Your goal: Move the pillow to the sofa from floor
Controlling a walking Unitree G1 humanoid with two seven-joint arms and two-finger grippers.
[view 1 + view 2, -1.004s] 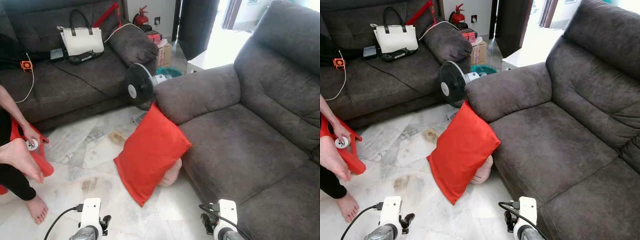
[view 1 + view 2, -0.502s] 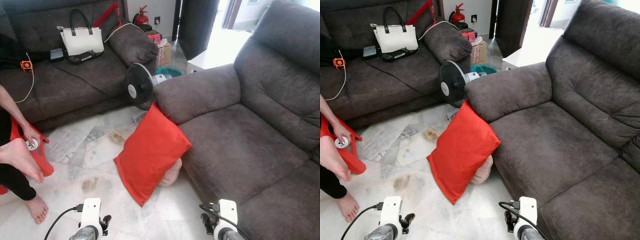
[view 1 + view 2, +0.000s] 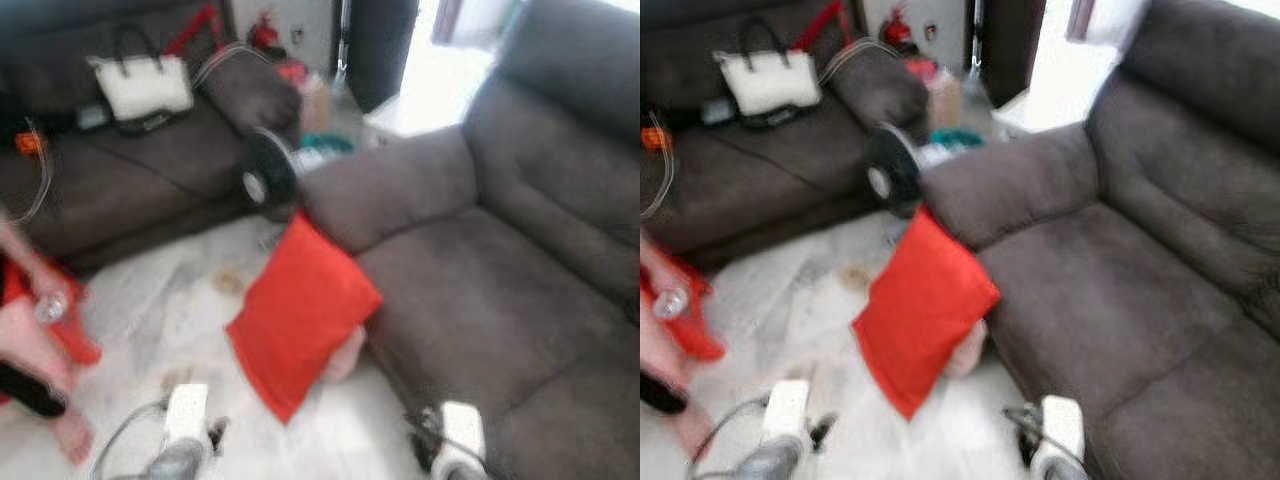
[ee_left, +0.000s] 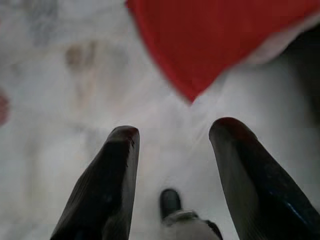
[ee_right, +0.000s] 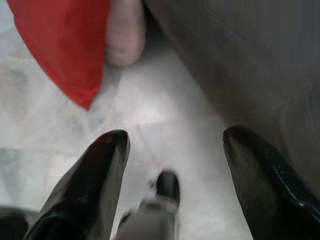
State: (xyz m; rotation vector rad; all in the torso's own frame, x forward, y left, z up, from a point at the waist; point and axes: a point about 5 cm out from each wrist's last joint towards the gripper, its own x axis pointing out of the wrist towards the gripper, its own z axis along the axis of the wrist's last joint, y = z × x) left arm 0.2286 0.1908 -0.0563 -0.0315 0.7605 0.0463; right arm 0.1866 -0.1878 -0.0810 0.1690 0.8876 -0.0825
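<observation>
A red pillow [image 3: 302,316] stands tilted on the pale marble floor, leaning against the front of the grey sofa [image 3: 480,290] under its armrest. A pinkish inner cushion [image 5: 125,35] pokes out at its lower side. Both arms are low at the bottom of the eye views, short of the pillow. My left gripper [image 4: 172,132] is open over bare floor, the pillow's lower corner [image 4: 190,95] just ahead. My right gripper [image 5: 175,137] is open too, with the pillow's corner and the sofa base [image 5: 240,65] ahead. The eye views are blurred.
A black standing fan [image 3: 262,178] sits on the floor behind the pillow. A second dark sofa [image 3: 130,170] at the back left carries a white handbag [image 3: 140,85]. A person's leg and foot [image 3: 35,350] with a red object are at the left edge.
The whole picture has blurred and shifted slightly, so the camera is moving. The pillow has not visibly moved.
</observation>
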